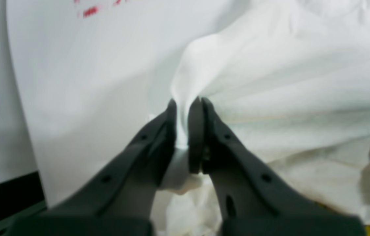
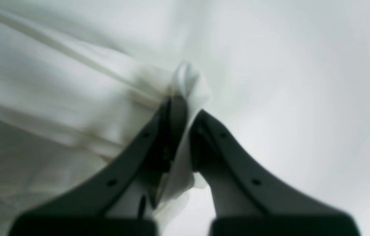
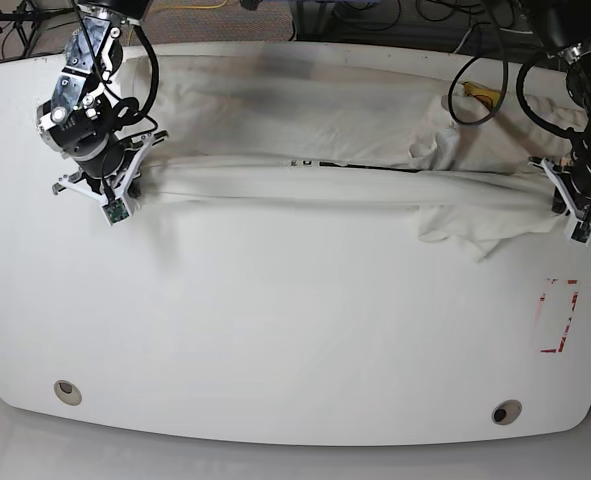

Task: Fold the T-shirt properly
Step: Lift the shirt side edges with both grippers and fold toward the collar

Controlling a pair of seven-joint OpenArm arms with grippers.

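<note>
The cream T-shirt (image 3: 325,180) is stretched into a long band across the far half of the white table, with more cloth lying flat behind it. At the band's right end my left gripper (image 3: 558,197) is shut on a bunched edge of the T-shirt (image 1: 270,88), cloth pinched between its dark fingers (image 1: 198,131). My right gripper (image 3: 140,165) holds the left end, shut on a fold of the T-shirt (image 2: 57,98) that pokes out between its fingers (image 2: 175,124). A loose flap hangs below the band near the right end. A yellow patch shows on the cloth behind the band, toward the right.
The white table (image 3: 275,340) has a red marked rectangle (image 3: 558,316) near its right edge and two round holes (image 3: 67,391) along the front. Cables lie beyond the far edge.
</note>
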